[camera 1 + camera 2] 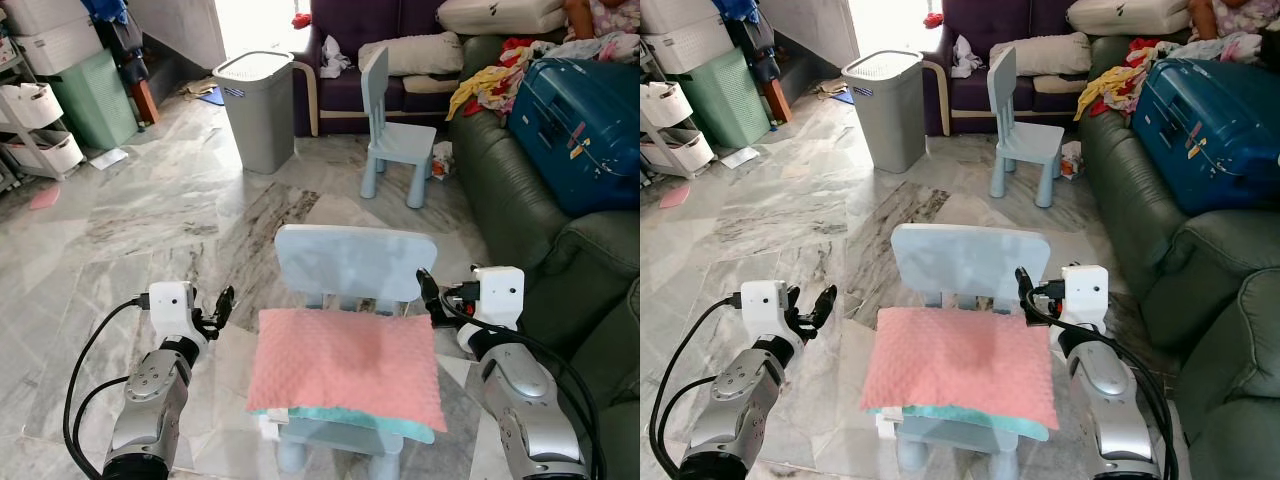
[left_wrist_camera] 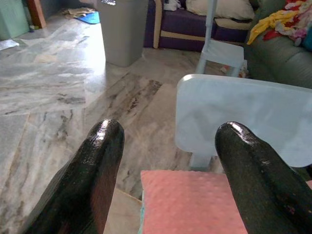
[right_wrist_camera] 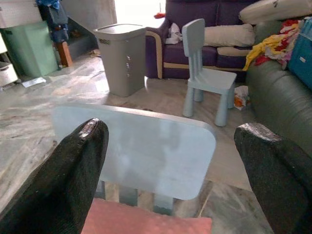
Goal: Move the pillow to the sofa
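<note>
Pink pillow overhanging chair seat

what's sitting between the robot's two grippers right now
The pink pillow lies between the left gripper and right gripper, resting on the near blue chair. Both head views show this; neither gripper touches it.

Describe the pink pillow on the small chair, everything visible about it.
The pillow is rectangular, with a pink dimpled, soft-looking top and a teal layer showing along its front and left edges. It lies flat on the seat of the pale blue small chair, overhanging it at the sides. The left gripper and right gripper flank it, both open, neither touching it.
</note>
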Controlling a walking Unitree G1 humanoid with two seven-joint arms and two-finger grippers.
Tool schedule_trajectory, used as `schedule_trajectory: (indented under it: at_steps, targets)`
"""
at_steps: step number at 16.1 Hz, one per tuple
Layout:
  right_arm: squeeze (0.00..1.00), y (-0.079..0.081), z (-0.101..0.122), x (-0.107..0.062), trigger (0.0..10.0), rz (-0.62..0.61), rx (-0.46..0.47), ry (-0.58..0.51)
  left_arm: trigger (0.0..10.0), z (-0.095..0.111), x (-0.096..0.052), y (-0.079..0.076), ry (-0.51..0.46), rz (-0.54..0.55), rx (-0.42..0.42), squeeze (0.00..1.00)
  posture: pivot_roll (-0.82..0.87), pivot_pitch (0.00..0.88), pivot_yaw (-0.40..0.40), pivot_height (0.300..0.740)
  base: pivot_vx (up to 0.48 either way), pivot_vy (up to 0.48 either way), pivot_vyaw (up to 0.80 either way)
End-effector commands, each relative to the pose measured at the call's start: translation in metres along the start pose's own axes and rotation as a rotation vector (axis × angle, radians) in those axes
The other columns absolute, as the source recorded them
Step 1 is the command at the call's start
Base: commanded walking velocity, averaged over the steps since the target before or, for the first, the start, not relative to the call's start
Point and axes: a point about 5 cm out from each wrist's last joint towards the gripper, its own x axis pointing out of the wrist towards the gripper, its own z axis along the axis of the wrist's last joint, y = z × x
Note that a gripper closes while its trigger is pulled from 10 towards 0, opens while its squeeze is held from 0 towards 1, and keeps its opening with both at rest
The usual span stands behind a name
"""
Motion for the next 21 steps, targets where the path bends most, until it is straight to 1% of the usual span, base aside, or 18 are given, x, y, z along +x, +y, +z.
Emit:
schedule_trajectory:
  at_steps: [1, 4, 8, 14, 19, 20, 21]
  targets:
    - [0.00, 0.005, 0.007, 0.003, 10.0, 0.014, 0.007, -0.036, 10.0, 0.002, 0.000, 0.002, -0.011, 0.011, 0.009, 0.00, -0.15, 0.000, 0.049, 0.740, 0.000, 0.000, 0.00]
    - [0.00, 0.010, 0.006, 0.002, 10.0, 0.026, 0.025, -0.032, 10.0, 0.000, -0.001, 0.001, -0.006, 0.005, 0.013, 0.00, -0.16, 0.000, 0.053, 0.740, 0.000, 0.000, 0.00]
    - [0.00, 0.012, 0.003, 0.000, 10.0, 0.027, 0.019, -0.024, 10.0, -0.003, -0.002, -0.001, 0.000, 0.001, 0.014, 0.00, -0.15, 0.000, 0.056, 0.740, 0.000, 0.000, 0.00]
    - [0.00, 0.016, 0.001, -0.001, 10.0, 0.038, 0.021, -0.019, 10.0, -0.003, -0.004, 0.001, 0.005, 0.006, 0.020, 0.00, -0.15, 0.000, 0.057, 0.740, 0.000, 0.000, 0.00]
    - [0.00, 0.016, 0.001, -0.001, 10.0, 0.043, 0.017, -0.016, 10.0, -0.003, -0.005, 0.001, 0.005, 0.007, 0.021, 0.00, -0.15, 0.000, 0.053, 0.687, 0.000, 0.000, 0.00]
    - [0.00, 0.016, 0.001, -0.001, 10.0, 0.043, 0.017, -0.016, 10.0, -0.003, -0.005, 0.001, 0.005, 0.007, 0.021, 0.00, -0.15, 0.000, 0.053, 0.687, 0.000, 0.000, 0.00]
    - [0.00, 0.017, 0.001, -0.001, 10.0, 0.045, 0.017, -0.015, 10.0, -0.004, -0.006, 0.001, 0.006, 0.008, 0.022, 0.00, -0.15, 0.000, 0.053, 0.678, 0.000, 0.000, 0.00]
